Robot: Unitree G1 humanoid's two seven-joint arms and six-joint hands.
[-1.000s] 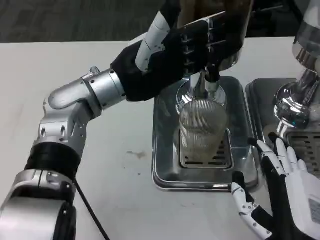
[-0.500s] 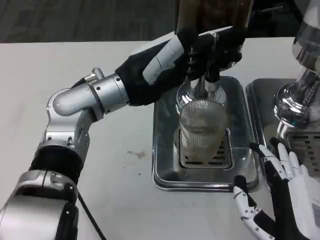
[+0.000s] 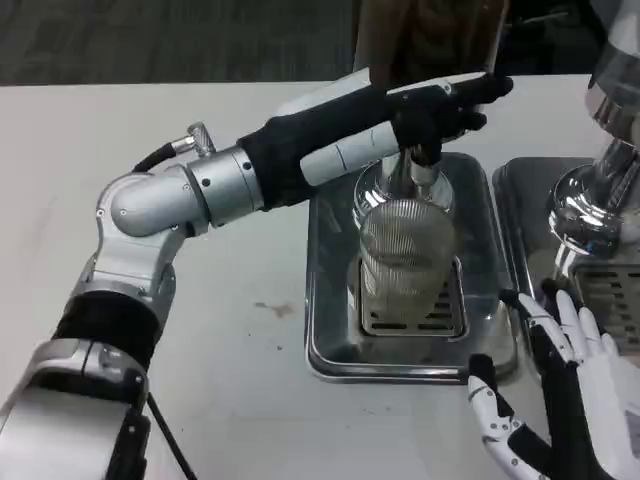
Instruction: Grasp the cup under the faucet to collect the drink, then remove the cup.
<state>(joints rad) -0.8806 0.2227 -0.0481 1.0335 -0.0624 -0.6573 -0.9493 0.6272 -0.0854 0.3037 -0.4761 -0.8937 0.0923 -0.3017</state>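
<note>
nearest, at the lower right, the right hand (image 3: pixel 560 400) lies over the table edge of the white table (image 3: pixel 150 130), fingers spread and apart, holding nothing, its fingertips just beside the front right corner of the steel drip tray (image 3: pixel 330 300). the tray is a shiny rectangular pan with rounded corners and a slotted grate at its centre. the cup (image 3: pixel 403 262) stands upright on that grate, long axis vertical, mouth up toward the faucet (image 3: pixel 412 180); it is clear, finely ribbed around its wall, slightly tapered. directly above it the faucet is a polished chrome bell with a short spout. farther back, the left hand (image 3: pixel 430 105) lies flat and stretched out over the faucet's top, palm down, touching the dispenser's lever area; whether it grips anything i cannot tell. a second chrome dispenser (image 3: pixel 590 190) stands at right.
</note>
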